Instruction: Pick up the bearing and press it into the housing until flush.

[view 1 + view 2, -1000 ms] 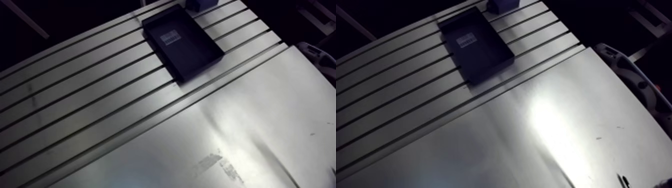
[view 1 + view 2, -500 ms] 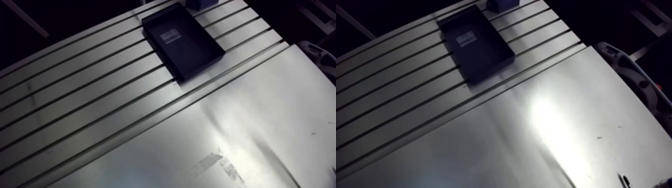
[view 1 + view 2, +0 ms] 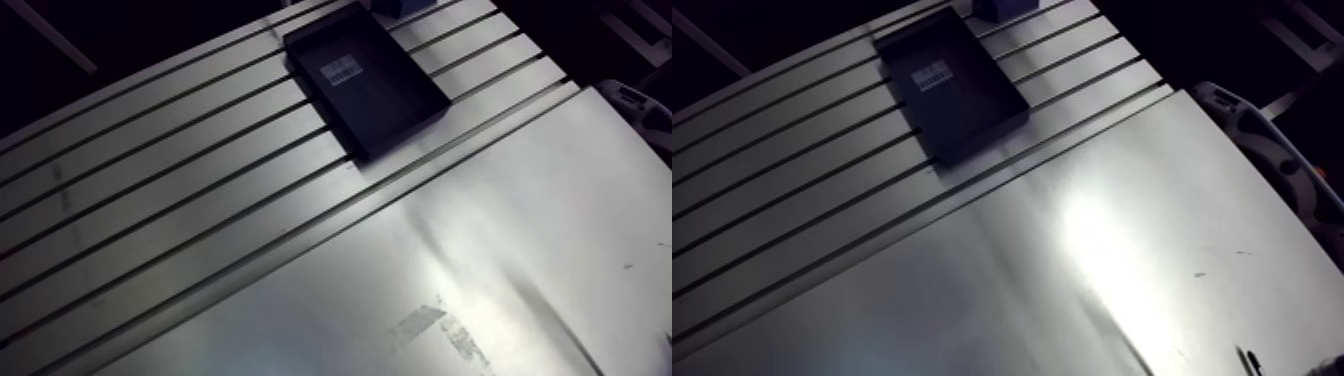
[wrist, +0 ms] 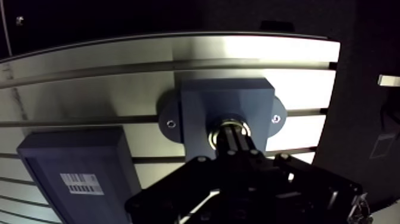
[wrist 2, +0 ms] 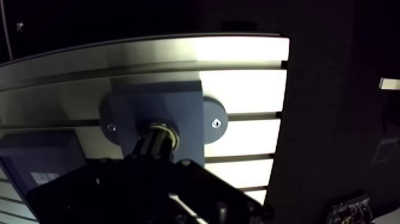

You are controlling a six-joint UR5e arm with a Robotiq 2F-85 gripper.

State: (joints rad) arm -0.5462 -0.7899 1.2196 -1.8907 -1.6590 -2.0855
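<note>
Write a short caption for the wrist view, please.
Gripper over the bearing at the housing's centre, black tray beside it.

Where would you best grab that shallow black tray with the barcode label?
Probably one long side wall of the shallow black rectangular tray, coming straight down and straddling it. The tray lies flat, open side up, on the slotted aluminium table; its body looks too wide to span, and the thin upright walls are the narrow part.

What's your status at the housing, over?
Gripper shut, tips at the bearing. Bearing in the housing bore, flush not confirmed. Black tray beside the housing, not in the way.
</note>
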